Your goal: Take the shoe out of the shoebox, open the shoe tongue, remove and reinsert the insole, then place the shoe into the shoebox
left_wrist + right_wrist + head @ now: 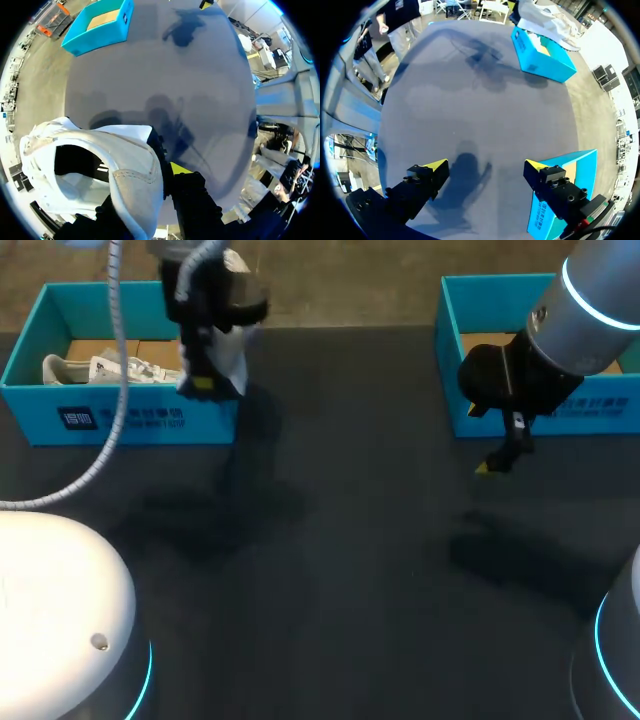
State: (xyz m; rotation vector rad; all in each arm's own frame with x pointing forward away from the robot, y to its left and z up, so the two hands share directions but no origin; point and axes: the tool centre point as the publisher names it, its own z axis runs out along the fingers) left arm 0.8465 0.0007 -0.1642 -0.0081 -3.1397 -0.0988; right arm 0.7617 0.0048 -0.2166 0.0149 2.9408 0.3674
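My left gripper [205,382] hangs over the right end of the left blue shoebox [120,418], shut on a white shoe [236,352]. In the left wrist view the shoe [100,170] fills the space by the gripper [150,187], opening towards the camera, one yellow fingertip [180,168] against its side. A second white shoe [100,368] lies in that box. My right gripper [498,458] stands open over the dark table in front of the right blue shoebox [452,310]. Its fingers [486,167] are wide apart with nothing between them.
From the right wrist, the right shoebox [560,200] lies beside one finger and the left shoebox [540,55] sits far across the table with the held shoe [545,22] above it. The left wrist sees the right shoebox [100,30] across the dark tabletop [350,540].
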